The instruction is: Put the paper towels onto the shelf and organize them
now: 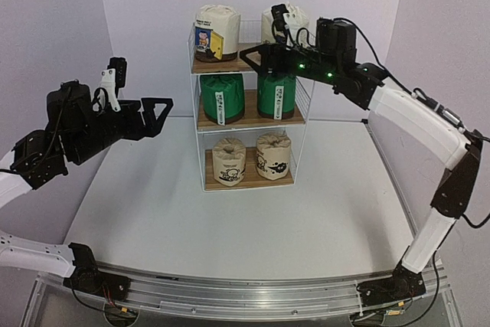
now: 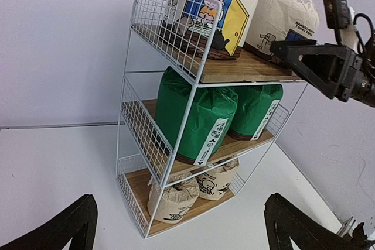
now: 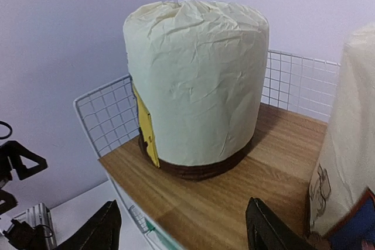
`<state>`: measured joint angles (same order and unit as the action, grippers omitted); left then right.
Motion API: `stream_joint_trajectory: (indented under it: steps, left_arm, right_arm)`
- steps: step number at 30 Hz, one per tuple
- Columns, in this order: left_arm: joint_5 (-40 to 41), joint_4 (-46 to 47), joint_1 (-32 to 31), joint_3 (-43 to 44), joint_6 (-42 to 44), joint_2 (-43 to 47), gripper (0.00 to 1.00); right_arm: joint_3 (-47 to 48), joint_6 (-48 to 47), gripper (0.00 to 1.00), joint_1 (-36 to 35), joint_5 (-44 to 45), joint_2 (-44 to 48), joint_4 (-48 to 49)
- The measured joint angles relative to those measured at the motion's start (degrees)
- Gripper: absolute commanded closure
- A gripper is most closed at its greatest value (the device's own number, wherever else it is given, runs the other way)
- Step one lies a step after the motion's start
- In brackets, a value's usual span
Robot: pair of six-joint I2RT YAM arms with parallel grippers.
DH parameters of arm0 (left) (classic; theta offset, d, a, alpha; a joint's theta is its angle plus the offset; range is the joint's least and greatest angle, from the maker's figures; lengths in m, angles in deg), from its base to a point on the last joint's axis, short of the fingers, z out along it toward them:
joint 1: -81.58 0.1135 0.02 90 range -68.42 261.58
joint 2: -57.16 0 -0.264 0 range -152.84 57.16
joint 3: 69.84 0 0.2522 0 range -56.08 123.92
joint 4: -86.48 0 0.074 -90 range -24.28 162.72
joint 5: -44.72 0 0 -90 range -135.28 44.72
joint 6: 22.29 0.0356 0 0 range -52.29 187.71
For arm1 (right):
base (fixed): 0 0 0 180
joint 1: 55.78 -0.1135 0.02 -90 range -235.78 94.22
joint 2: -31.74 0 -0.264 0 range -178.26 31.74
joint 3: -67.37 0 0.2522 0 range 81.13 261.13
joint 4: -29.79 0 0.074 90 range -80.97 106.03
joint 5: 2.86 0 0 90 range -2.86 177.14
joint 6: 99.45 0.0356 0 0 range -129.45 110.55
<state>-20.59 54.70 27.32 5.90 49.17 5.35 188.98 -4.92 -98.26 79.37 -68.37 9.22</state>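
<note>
The shelf [image 1: 196,129] holds all six toilet paper rolls. On the top board stand the white roll with the blue-yellow label [image 1: 215,32] and a brown-based white roll [image 1: 300,19]. Two green rolls [image 1: 222,97] stand in the middle and two beige cartoon rolls [image 1: 229,161] at the bottom. My right gripper [image 1: 256,53] is open and empty at the front edge of the top board. In its wrist view [image 3: 184,229] it faces the labelled roll [image 3: 196,80]. My left gripper [image 1: 157,109] is open and empty, left of the shelf. Its wrist view [image 2: 181,226] shows the shelf [image 2: 152,139].
The white table [image 1: 230,227] spreads in front of the shelf. Purple walls close in behind and at both sides. The right arm [image 1: 413,112] reaches over from the right. A metal rail [image 1: 245,296] runs along the near edge.
</note>
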Motion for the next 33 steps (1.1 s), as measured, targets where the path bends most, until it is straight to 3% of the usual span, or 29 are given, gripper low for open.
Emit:
stream_joint_trajectory:
  steps: [2,4,10,16,19,23,26,29,33]
  left_arm:
    - [0.0,0.0,0.0,-0.5,-1.1,0.0,0.0]
    - [0.0,0.0,0.0,-1.4,-2.1,-0.2,0.0]
    - [-2.7,2.1,0.4,-8.3,-6.6,-3.5,0.0]
    - [-7.1,2.0,7.8,-18.2,-15.9,-8.4,0.0]
    - [-9.6,2.0,16.3,-23.0,-18.2,-6.8,0.0]
    - [-13.8,2.6,28.2,-25.9,-19.3,-5.5,0.0]
    - [-15.7,3.3,34.3,-26.2,-19.4,-5.6,0.0]
    - [-16.5,3.6,37.8,-26.2,-19.4,-4.9,0.0]
    - [-16.0,2.8,38.8,-25.9,-19.3,-2.7,0.0]
  right_arm:
    - [-5.6,1.1,0.22,0.0,-1.3,5.2,-0.1]
    - [-11.7,2.5,0.07,0.0,-3.4,10.5,0.2]
    - [-33.5,9.0,0.04,-0.1,-8.5,25.4,0.4]
    - [-54.9,16.2,0.02,1.2,5.6,31.9,-5.2]
    - [-63.6,19.2,0.02,9.0,11.5,33.7,-9.2]
    - [-69.0,22.2,0.02,24.7,15.8,37.9,-10.9]
    - [-70.2,23.2,0.02,32.7,19.1,40.8,-10.8]
    - [-70.4,24.2,0.02,37.0,23.5,42.3,-10.8]
    - [-70.6,25.0,0.02,37.6,27.4,44.8,-10.8]
